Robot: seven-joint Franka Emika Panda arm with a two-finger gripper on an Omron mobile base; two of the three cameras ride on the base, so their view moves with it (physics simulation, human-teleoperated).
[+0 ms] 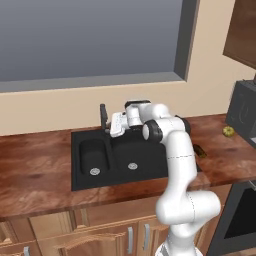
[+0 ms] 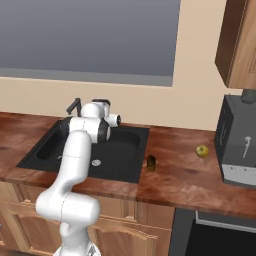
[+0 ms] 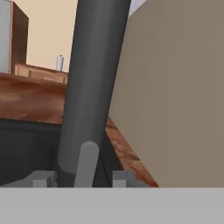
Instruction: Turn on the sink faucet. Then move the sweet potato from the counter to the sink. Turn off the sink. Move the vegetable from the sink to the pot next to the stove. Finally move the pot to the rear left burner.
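One step was in hand, opening the faucet [image 3: 94,83]: my fingers [image 3: 40,178] stood apart astride its lever [image 3: 86,164], which I judged needed nudging sideways next.

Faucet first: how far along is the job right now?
Nothing looks finished. No water shows running from the faucet, and the sweet potato lies on the counter beside the sink. In hand: the end effector is at the faucet, its post between the fingertips. Left: washing the potato, shutting off, and the pot steps.
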